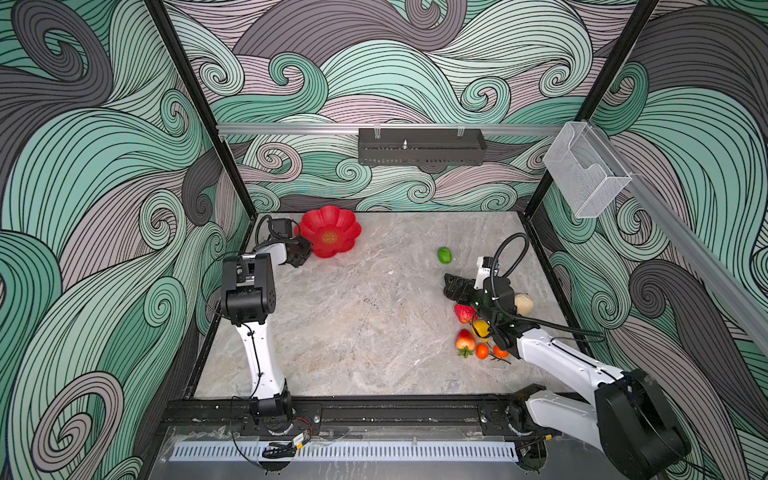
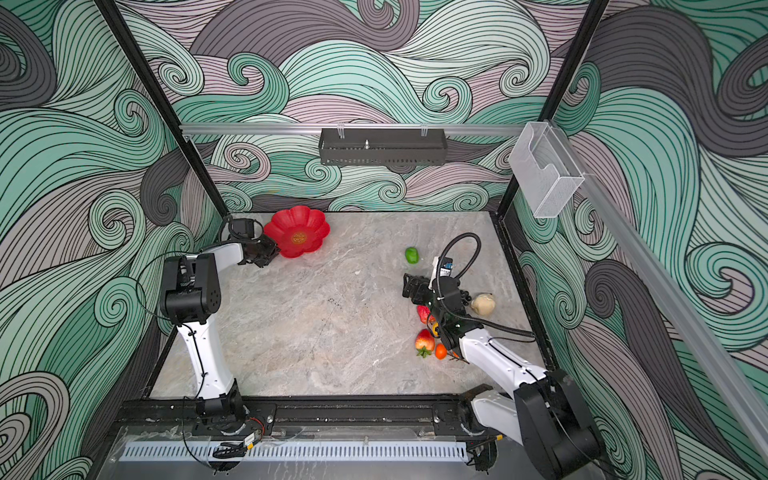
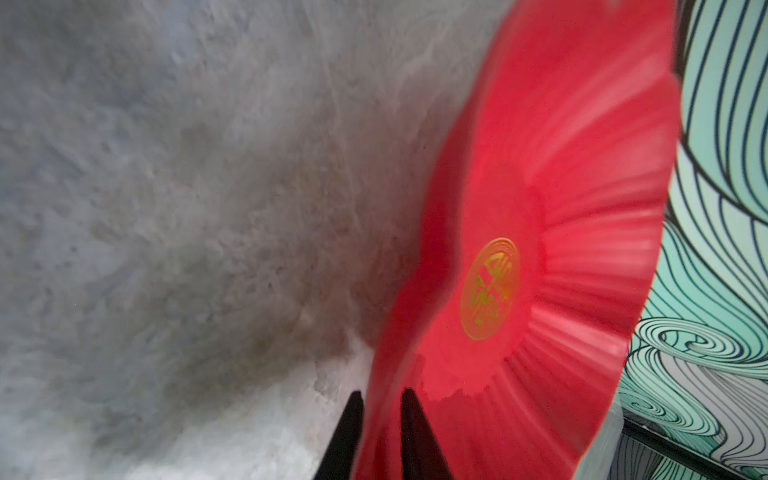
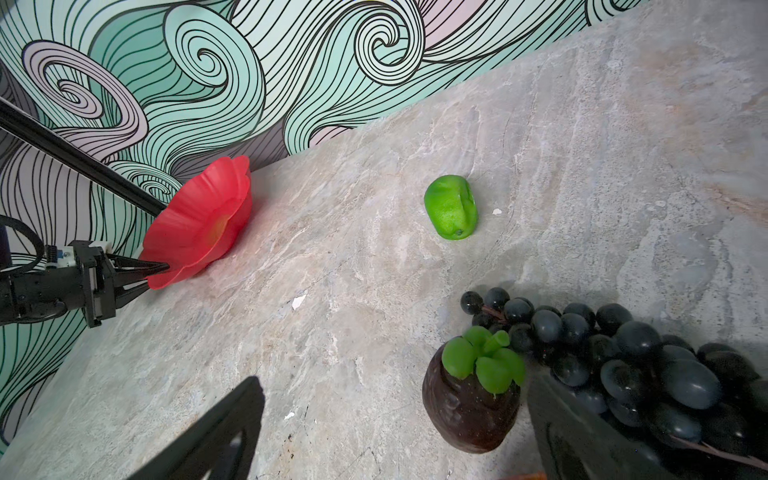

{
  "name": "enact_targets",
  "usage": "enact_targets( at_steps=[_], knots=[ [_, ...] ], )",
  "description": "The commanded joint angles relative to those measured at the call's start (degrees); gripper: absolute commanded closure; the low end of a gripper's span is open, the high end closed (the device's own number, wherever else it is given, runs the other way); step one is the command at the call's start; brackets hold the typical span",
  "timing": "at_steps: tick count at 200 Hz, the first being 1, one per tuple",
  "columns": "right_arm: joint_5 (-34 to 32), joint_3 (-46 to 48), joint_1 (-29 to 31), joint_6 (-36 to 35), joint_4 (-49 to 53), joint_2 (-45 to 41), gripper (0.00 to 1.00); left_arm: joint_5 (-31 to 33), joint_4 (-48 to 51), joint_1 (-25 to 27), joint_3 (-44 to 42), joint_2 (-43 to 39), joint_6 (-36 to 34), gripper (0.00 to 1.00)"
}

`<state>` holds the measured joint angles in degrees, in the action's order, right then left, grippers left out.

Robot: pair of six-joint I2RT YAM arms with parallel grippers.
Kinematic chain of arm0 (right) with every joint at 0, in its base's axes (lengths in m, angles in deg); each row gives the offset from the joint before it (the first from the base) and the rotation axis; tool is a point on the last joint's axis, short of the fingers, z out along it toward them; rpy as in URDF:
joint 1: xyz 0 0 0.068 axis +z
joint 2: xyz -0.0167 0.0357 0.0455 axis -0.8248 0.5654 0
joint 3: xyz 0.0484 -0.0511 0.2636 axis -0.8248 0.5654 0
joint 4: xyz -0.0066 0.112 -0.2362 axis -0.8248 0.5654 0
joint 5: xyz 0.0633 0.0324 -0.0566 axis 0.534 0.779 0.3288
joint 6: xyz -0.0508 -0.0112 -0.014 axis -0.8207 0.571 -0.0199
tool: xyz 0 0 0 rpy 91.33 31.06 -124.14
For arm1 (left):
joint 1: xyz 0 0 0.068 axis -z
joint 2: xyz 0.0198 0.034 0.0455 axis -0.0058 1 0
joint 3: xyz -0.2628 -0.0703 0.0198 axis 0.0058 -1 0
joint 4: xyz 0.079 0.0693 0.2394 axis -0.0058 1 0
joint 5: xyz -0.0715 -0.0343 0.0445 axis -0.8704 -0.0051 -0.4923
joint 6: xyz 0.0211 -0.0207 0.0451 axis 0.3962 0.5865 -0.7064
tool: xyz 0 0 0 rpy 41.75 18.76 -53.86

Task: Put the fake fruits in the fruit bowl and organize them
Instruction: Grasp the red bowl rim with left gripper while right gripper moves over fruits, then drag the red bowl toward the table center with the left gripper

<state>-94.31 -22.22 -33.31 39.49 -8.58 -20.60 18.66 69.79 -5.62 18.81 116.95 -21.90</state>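
Two strawberries (image 1: 465,340) and two small tangerines (image 1: 482,351) lie nearest, on the right of the grey counter (image 1: 353,311). Just beyond, the right fingers (image 4: 216,432) are spread wide, grasping nothing. A dark mangosteen (image 4: 469,403) sits between them, with black grapes (image 4: 623,353) alongside. Farther off lies a green lime (image 1: 444,255). At the far left corner, the left fingers (image 4: 133,264) pinch the rim of the red fruit bowl (image 1: 345,222) — it sits tilted.

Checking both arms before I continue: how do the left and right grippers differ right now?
The left gripper has its jaws pinched on the rim of the fruit bowl, which sits tilted; the right gripper has its jaws wide open, holding nothing. The left gripper is at the far left corner; the right gripper hovers by the mangosteen and grape bunch. Both are black with tapered jaws.
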Motion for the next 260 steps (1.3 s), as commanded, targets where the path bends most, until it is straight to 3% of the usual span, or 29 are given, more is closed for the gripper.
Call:
enact_targets(
  at_steps=[1,44,104,150,212,260],
  knots=[
    [-2.38,-1.08,0.24,-0.8,1.68,0.17,0.01,-1.0,1.69,1.55,-3.42,-4.64,0.48,0.85],
    [-4.08,-1.07,0.33,-1.03,2.49,-0.43,0.01,-0.99,1.16,4.97,-12.18,-12.71,1.55,0.92],
    [-5.49,-1.47,0.29,-0.91,3.55,0.03,0.01,2.2,5.44,16.21,-23.0,-27.4,1.57,0.92],
    [-5.08,-2.0,0.24,-0.84,4.81,-1.23,0.01,1.09,3.64,22.48,-34.22,-38.75,3.7,0.94],
    [-4.81,-1.58,0.24,-0.11,3.99,-1.16,0.01,-2.87,3.59,31.07,-38.65,-42.41,1.86,0.94],
    [-4.84,-1.32,0.23,-0.1,3.61,-1.61,0.01,-3.07,2.66,34.17,-38.42,-38.01,1.2,0.93]
  ],
)
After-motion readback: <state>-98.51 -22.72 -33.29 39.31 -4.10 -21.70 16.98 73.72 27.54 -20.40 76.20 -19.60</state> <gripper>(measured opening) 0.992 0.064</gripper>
